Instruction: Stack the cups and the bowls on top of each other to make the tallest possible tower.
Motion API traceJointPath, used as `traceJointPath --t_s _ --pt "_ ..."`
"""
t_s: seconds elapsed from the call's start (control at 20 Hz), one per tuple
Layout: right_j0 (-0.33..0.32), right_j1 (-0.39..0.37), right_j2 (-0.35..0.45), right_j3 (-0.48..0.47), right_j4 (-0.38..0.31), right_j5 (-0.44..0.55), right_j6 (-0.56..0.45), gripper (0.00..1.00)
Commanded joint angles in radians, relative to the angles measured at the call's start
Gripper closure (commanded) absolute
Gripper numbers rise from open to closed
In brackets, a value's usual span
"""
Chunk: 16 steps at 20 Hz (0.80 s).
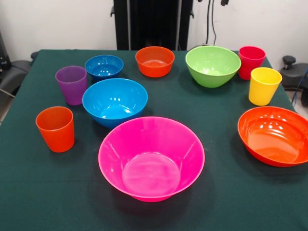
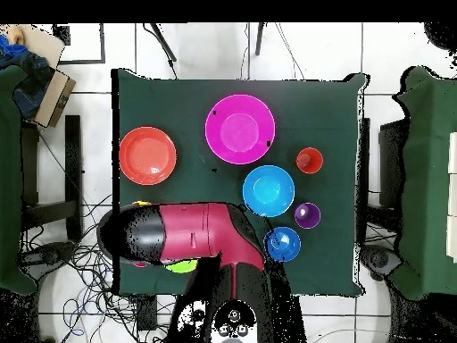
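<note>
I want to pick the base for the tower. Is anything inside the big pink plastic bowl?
Nothing: the large glossy pink plastic bowl is empty, its bare bottom showing in the front and overhead views. What lies under it on the green tablecloth is covered.

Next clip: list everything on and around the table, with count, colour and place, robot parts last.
Pink bowl: 1, nearest the front-view camera, centre.
Blue bowls: 2, a larger one left of centre, a smaller one behind it.
Orange bowls: 2, a large shallow one at the right edge, a small one at the far centre.
Green bowl: 1, far right of centre.
Cups: 4, orange near left, purple behind it, red far right, yellow in front of the red one.
Tablecloth: 1, dark green, covering the table.
Robot arm: 1, red and black, over the table edge at its base in the overhead view; gripper fingertips just visible at the top edge of the front view.
</note>
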Motion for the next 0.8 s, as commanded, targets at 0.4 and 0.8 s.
traceJointPath --t_s 0.4,0.8 --pt "-0.026 0.119 0.072 0.054 -0.086 -0.17 -0.017 0.0" --pt "-0.039 0.144 0.074 0.064 -0.077 -0.201 -0.021 0.0"
